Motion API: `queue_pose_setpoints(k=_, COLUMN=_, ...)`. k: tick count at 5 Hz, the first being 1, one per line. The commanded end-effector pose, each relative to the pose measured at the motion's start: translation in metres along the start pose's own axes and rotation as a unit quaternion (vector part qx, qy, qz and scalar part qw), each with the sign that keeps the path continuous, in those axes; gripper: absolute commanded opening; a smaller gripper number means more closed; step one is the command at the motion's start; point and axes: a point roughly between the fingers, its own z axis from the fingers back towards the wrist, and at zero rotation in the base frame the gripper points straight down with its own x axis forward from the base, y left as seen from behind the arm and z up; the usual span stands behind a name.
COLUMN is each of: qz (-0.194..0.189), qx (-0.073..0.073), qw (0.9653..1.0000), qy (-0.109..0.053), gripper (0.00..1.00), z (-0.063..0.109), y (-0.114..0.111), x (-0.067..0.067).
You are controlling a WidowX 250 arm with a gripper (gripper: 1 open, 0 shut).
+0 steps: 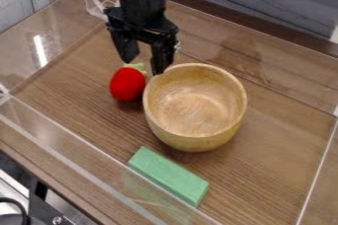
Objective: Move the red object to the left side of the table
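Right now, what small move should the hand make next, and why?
Probably lower the open hand a little further, centring it over the red strawberry toy. Its fingers hang just above and behind the toy, not yet around it, and the wooden bowl stands close beside it, so a careful descent seems best.
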Motion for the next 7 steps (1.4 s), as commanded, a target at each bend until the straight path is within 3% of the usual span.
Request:
queue_pose_setpoints(k=1, qz=0.032, qx=0.01, qw=0.9994, qy=-0.006, gripper=1.0, z=-0.002, y=0.01, x=-0.003)
queue_pose_setpoints(k=3, qz=0.07, qx=0.016, qw=0.9973, qy=0.014, gripper=1.0, z=-0.015, y=0.018, x=-0.018)
queue_pose_setpoints(k=4, qz=0.053, qx=0.017, qw=0.9982, qy=0.023, gripper=0.0, z=-0.026, y=0.007, x=-0.021)
queue_pose_setpoints(k=5, qz=0.034, qx=0.017, qw=0.999, qy=0.026, gripper=0.0, z=-0.03, y=-0.004, x=-0.023)
queue_pose_setpoints(k=7, qz=0.046, qx=0.01, qw=0.9989, qy=0.002, gripper=0.0, z=-0.006, y=0.0, x=-0.033)
